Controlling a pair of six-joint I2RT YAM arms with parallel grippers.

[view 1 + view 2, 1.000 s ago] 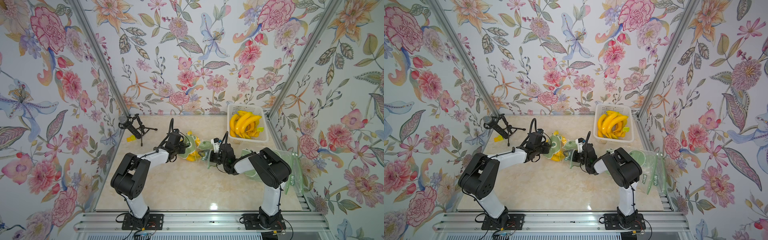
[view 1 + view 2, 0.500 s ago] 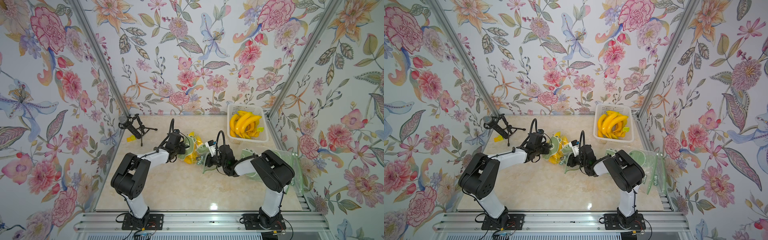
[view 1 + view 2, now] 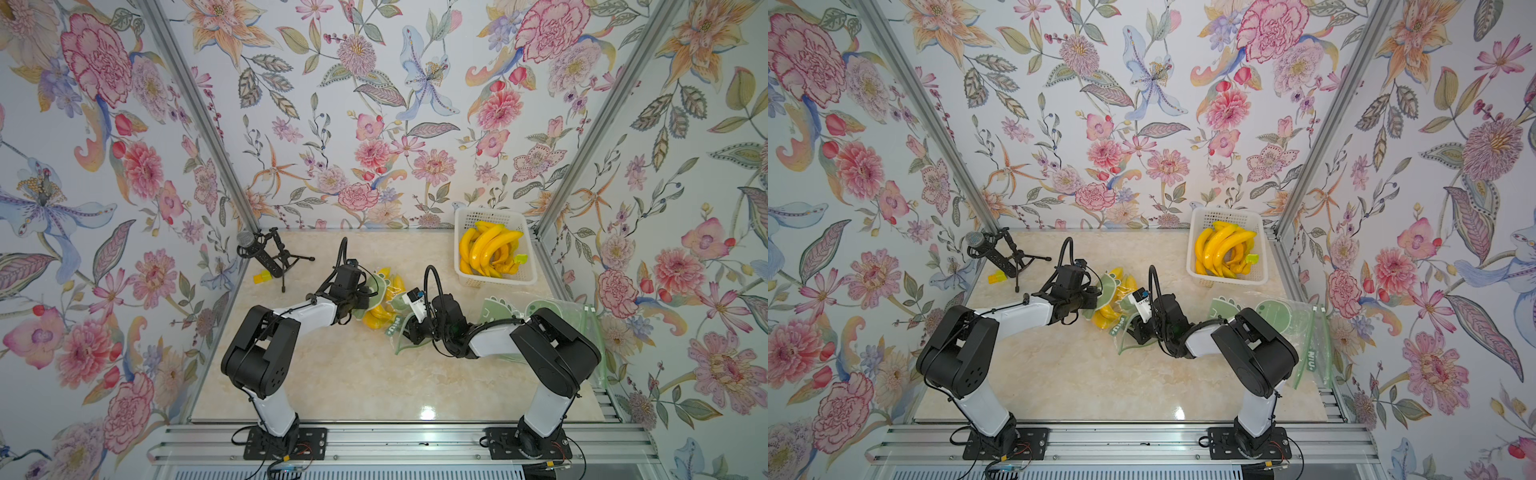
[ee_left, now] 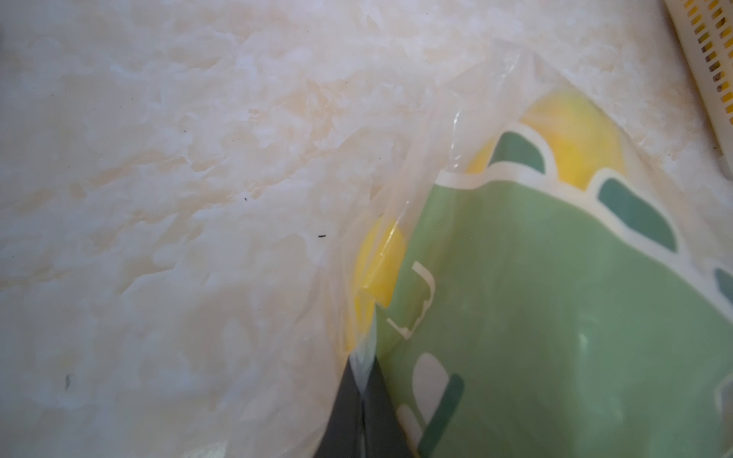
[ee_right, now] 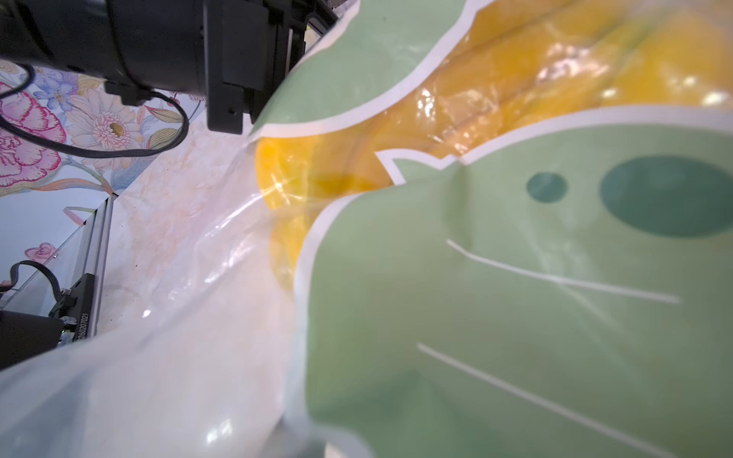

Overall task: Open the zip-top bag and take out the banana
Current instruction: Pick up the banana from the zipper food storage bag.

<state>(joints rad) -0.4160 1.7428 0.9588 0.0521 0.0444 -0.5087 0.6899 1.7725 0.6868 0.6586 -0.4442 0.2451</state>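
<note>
**Bag pinched on the left, banana not yet out**

At the far left of the table [image 3: 353, 374], a microphone on a tripod [image 3: 257, 249] and a small yellow block [image 3: 262, 277] are seen, well apart from the work.

Next comes the left gripper [image 4: 361, 400], reached in low at the left side of the zip-top bag [image 3: 382, 305]. In the left wrist view its fingers are pressed together, and a fold of the bag's clear film is clamped between them.

The bag lies in the middle of the table, between the two arms. The banana [image 3: 376, 319] is seen as yellow through the plastic, fully enclosed; more than one fruit may be packed inside.

At the bag's near right end, where the green zip strip runs, the right gripper [image 3: 409, 330] is set against the edge. Its fingertips are hidden in every view, so it cannot be told whether they are apart or closed on the strip.

Further right, a pile of empty bags [image 3: 1281, 311] is spread flat, and a white basket [image 3: 490, 214] of bananas stands at the far right corner.

Progress is judged to be early. One side is secured, but no parted seal can be made out. The mouth has yet to be pulled open and the fruit drawn out.
</note>
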